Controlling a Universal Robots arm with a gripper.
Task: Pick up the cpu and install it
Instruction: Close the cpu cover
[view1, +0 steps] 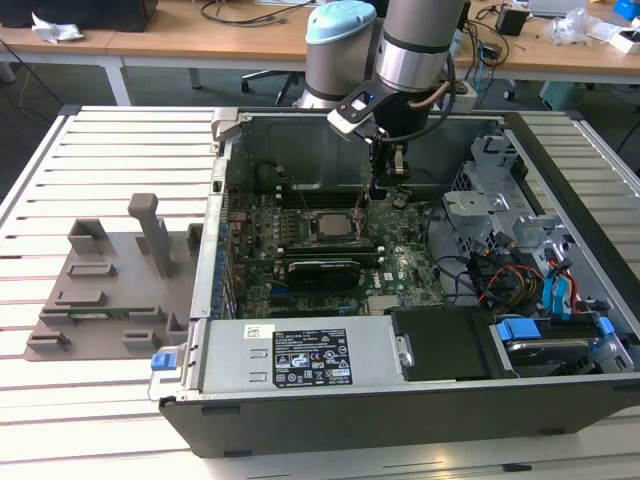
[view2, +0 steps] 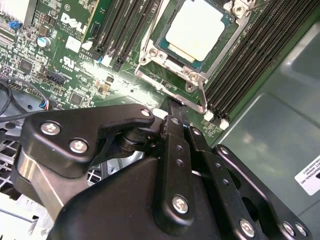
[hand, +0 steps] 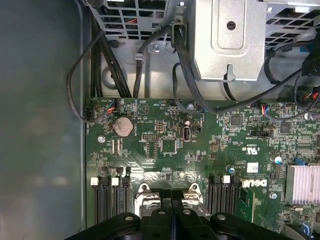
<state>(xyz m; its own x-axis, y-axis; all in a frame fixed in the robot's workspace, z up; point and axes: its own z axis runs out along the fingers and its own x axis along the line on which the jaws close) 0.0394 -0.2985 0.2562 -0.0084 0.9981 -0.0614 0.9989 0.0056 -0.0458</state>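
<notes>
1. Small silvery-white square cpu (view2: 197, 30): is lying flat inside the metal socket frame (view2: 148, 55) on the green motherboard (view1: 400, 265), at the centre of the exterior view. It appears to be seated already.
2. Black claw (view2: 174, 107): is hanging closed, gripping nothing, with its tips pointing down just beside the frame's edge and clearing the chip.
3. Open room: black memory slots (view2: 250, 60) are flanking the socket closely, while the walls of the dark open computer case (view1: 420, 410) are standing well apart.

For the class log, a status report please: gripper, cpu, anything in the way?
Gripper jaws together, tip at socket edge. Cpu lies in socket, lid up. Nothing over cpu.
</notes>
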